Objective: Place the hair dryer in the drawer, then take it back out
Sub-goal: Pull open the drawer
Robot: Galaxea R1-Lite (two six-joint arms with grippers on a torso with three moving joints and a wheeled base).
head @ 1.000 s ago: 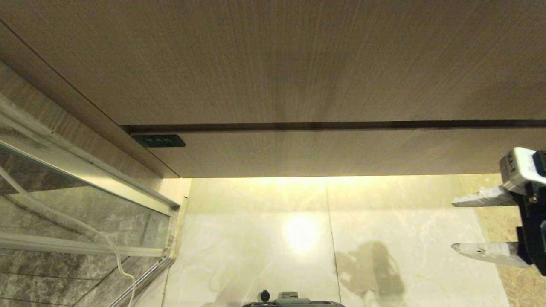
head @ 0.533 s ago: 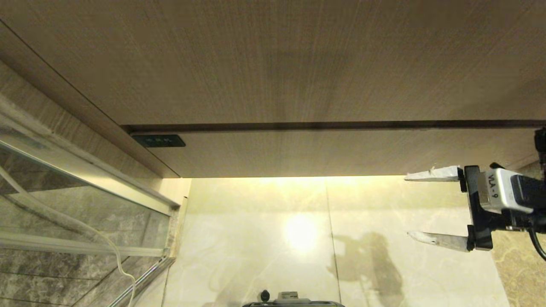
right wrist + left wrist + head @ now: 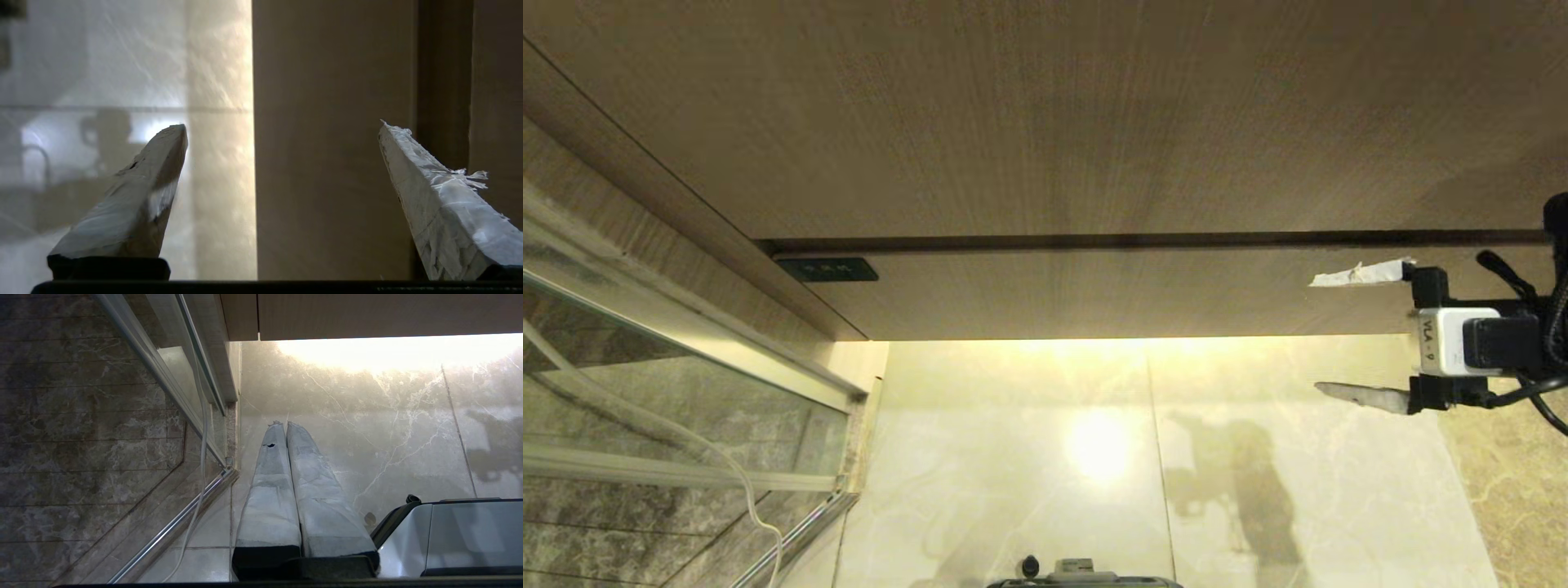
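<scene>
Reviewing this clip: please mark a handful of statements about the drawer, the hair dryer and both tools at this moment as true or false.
1. The drawer is shut. True.
2. The right tool holds the hair dryer. False: it is open and empty; no hair dryer shows in any view.
3. The left tool is shut, pointing at the floor tiles. True.
4. The right tool is at the drawer's left end. False: it is at the right end.

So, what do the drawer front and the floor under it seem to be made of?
The drawer front looks like light-brown wood or a wood-look laminate, matte: fine straight grain lines and no glare. Solid wood or veneer, I cannot tell. The floor looks like polished marble or marble-look tile: pale veins, a thin joint line, and a bright mirrored spot of light.
</scene>
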